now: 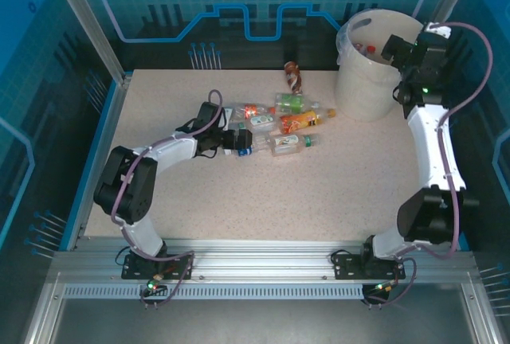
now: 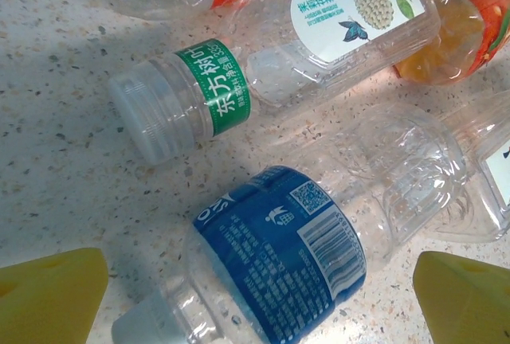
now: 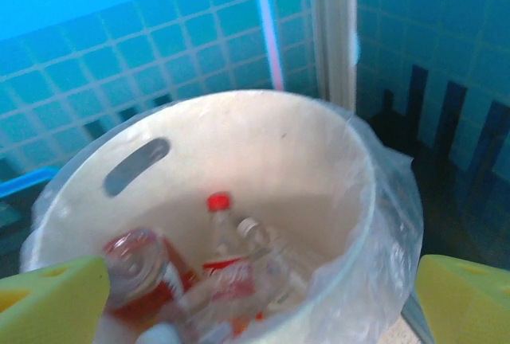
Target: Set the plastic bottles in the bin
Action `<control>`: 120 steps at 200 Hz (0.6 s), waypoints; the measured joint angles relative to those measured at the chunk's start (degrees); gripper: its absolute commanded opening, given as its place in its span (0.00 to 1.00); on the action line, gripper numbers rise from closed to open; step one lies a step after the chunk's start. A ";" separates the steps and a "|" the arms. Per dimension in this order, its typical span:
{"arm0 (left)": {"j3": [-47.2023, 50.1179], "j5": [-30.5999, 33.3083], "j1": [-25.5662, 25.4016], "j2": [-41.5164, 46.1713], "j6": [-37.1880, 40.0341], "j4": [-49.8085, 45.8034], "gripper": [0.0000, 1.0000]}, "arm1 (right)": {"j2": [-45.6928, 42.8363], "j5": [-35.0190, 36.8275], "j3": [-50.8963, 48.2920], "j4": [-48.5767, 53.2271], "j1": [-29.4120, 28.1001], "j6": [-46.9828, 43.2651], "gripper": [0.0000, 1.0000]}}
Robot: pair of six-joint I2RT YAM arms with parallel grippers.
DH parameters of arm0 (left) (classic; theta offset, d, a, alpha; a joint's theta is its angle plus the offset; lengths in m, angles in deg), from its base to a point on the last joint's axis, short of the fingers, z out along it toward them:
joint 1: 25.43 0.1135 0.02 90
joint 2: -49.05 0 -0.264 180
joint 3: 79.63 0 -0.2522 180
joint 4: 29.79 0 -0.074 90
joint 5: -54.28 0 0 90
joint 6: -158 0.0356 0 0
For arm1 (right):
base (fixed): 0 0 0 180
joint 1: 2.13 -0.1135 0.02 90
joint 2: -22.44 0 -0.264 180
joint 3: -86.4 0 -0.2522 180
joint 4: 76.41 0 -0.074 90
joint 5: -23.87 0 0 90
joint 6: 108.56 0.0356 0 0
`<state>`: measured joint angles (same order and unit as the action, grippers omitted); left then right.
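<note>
Several plastic bottles [image 1: 291,121] lie in a cluster mid-table. My left gripper [image 1: 233,140] stands open over its left end. In the left wrist view its yellow fingers [image 2: 49,292] flank a clear bottle with a blue label [image 2: 279,268], apart from it on both sides. Just beyond lie a green-labelled bottle [image 2: 263,73] and an orange one [image 2: 458,29]. The cream bin [image 1: 362,81] stands at the back right, and my right gripper [image 1: 392,48] hangs open above it with nothing in it. Inside the bin [image 3: 239,133] lie a red-capped bottle [image 3: 219,236] and a red-labelled one [image 3: 139,268].
A brownish bottle [image 1: 293,76] lies alone near the table's back edge, left of the bin. A clear crushed bottle [image 2: 446,169] rests against the blue-labelled one on its right. Blue walls and metal posts close in the back and sides.
</note>
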<state>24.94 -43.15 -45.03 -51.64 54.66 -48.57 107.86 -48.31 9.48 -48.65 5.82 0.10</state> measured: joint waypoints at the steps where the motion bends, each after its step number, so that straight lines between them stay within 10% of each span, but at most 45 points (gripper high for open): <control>1: 0.00 0.00 0.00 -0.07 0.00 0.04 0.99 | -0.39 -0.39 -0.37 0.09 0.00 0.00 1.00; 120: 0.00 -1.62 0.04 -3.74 2.64 4.17 0.99 | -28.28 -34.67 -34.84 -2.10 -1.29 6.43 1.00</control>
<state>24.94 -44.76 -44.98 -55.37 57.30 -44.39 79.58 -82.97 -25.36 -50.75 4.53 6.52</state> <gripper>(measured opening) 0.992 0.997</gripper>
